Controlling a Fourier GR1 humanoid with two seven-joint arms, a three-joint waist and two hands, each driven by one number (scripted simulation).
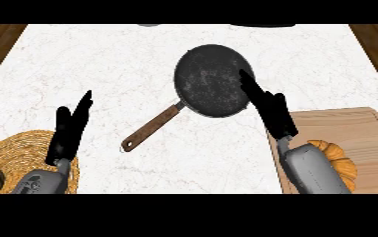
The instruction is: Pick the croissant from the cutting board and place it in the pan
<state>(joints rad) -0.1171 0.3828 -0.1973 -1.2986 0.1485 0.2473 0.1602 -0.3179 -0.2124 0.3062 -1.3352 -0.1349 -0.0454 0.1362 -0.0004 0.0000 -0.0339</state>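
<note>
A: Where is the croissant (pixel 336 160)?

B: On the board (pixel 347 126), at the near right. The right forearm lies across part of it, so only its orange-brown edge shows beside the arm.

A: And the pan (pixel 212 81)?

B: In the middle of the desk (pixel 111 66), a little to the far side, with nothing in it. Its wooden handle points near and left. I'd guess that leaves the round part within easy reach of the right arm.

A: What is the right hand (pixel 272 108) doing?

B: It is stretched out past the croissant, its fingers straight and close together, holding nothing. The tips show over the pan's right rim; I cannot tell if they touch it.

A: So the pick isn't done?

B: I judge not. The croissant lies on the board, and the hand sits farther out than it.

A: The left hand (pixel 68 128)?

B: It rests at the near left, fingers straight and pointing away, holding nothing, just beside a woven mat (pixel 26 148).
</note>
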